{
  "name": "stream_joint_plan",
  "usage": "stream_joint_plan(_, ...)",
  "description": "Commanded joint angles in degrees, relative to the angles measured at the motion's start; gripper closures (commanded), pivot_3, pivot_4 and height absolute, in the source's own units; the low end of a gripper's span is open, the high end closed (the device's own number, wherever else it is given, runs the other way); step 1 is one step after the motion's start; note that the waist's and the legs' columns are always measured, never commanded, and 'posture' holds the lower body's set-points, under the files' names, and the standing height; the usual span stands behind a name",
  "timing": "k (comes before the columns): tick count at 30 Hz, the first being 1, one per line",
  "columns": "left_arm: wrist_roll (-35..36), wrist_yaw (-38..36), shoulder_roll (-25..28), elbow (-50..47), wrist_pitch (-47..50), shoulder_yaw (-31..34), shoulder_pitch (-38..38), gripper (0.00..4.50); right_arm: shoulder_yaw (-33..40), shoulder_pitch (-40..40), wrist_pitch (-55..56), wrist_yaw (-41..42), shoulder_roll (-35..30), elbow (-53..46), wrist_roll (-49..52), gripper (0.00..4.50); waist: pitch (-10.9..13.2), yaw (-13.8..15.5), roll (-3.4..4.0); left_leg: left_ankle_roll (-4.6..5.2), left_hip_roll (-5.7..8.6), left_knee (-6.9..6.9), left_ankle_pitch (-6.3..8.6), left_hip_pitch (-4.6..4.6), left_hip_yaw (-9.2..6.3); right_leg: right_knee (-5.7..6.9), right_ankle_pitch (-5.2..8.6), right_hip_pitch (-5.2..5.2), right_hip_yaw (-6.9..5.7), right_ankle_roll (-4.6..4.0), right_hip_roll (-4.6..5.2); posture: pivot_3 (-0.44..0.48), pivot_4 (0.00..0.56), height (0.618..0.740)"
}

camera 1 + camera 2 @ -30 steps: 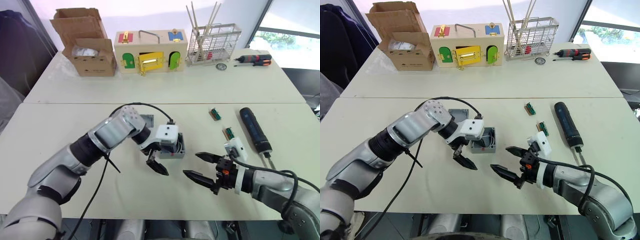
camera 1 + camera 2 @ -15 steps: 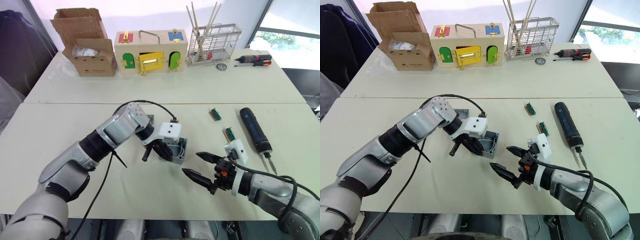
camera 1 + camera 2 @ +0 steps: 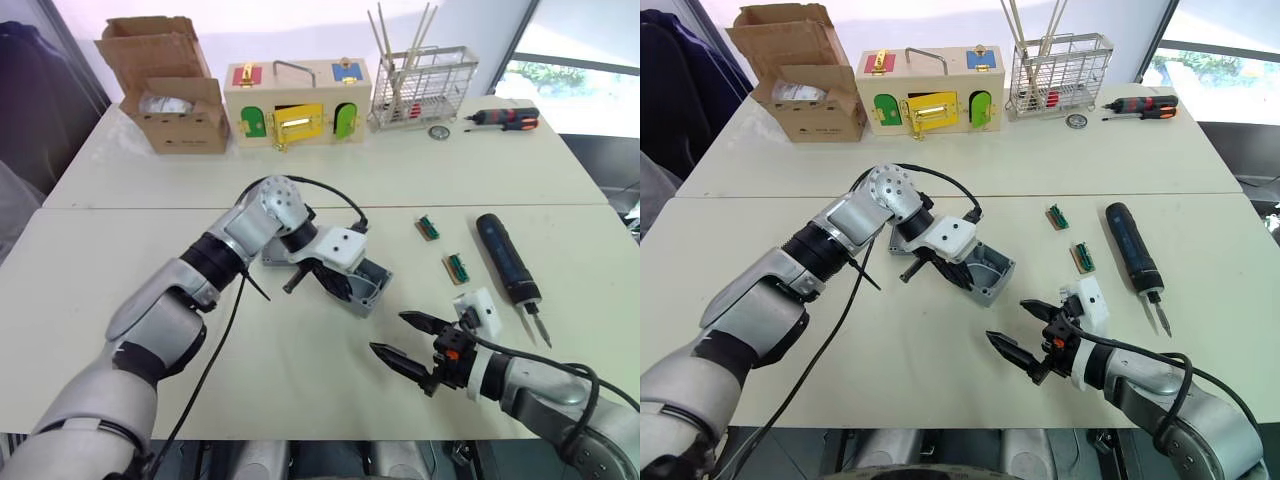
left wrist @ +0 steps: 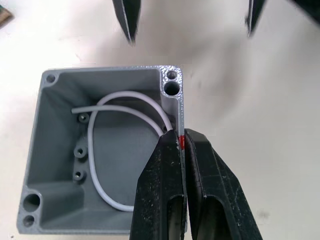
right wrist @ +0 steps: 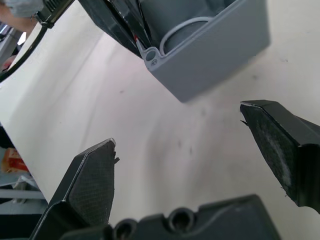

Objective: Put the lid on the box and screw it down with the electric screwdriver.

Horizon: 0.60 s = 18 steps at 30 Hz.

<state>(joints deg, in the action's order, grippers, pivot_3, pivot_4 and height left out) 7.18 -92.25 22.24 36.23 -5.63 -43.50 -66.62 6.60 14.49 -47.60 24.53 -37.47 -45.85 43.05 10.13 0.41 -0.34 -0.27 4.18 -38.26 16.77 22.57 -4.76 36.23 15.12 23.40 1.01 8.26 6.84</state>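
The box (image 3: 362,286) sits tilted at mid-desk (image 3: 120,290), one wall pinched by the left claw (image 4: 181,150), whose arm reaches in bent at the elbow. Nearer, the right claw (image 3: 402,341) hovers low, spread wide, pointing toward the box. The electric screwdriver (image 3: 508,258) lies farther right.

Left hand (image 4: 181,150) pinched shut (on a thin wall), right hand (image 3: 408,339) spread wide, arms converging.
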Motion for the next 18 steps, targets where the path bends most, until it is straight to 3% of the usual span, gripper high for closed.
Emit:
stream_joint_plan(1, 2.98, -0.25, 0.07, 4.11, -6.12, -4.24, -4.18, 4.41, 1.20, 1.26, 1.33, -1.87, 1.54, -4.53, 0.64, 0.00, 0.00, 0.05, 0.00, 0.00, 0.00, 0.00, 0.00, 0.00, 0.00, 0.00, 0.00, 0.00, 0.00, 0.00, 0.00, 0.000, 0.150, 0.730)
stream_joint_plan(9, 6.00, -0.25, -0.18, 10.24, -11.66, -9.24, -6.90, 4.41, 0.70, 2.73, 1.56, -4.29, 2.94, -5.95, -0.16, 0.00, 0.00, 0.22, -0.01, 0.00, 0.00, -0.03, 0.00, 0.01, 0.00, 0.00, 0.00, -0.02, 0.01, 0.01, 0.00, 0.000, 0.150, 0.730)
stream_joint_plan(12, 7.06, -0.25, 0.18, 10.85, -12.36, -10.31, -7.03, 3.60, 0.91, 2.33, 1.44, -4.33, 2.80, -5.84, 0.05, 0.00, 0.00, 0.15, -0.01, 0.01, 0.00, -0.03, 0.00, 0.00, 0.01, 0.00, 0.00, -0.02, 0.01, 0.01, 0.00, 0.000, 0.150, 0.730)
stream_joint_plan(18, 9.32, -0.25, 2.36, 9.14, -7.84, -7.13, -8.03, 0.62, 3.30, 0.35, 0.56, -1.52, -0.22, -4.82, 1.86, 0.00, 0.00, 0.10, -0.01, 0.01, 0.00, -0.04, 0.00, 0.00, 0.01, 0.00, 0.00, -0.02, 0.01, 0.01, 0.00, 0.000, 0.150, 0.730)
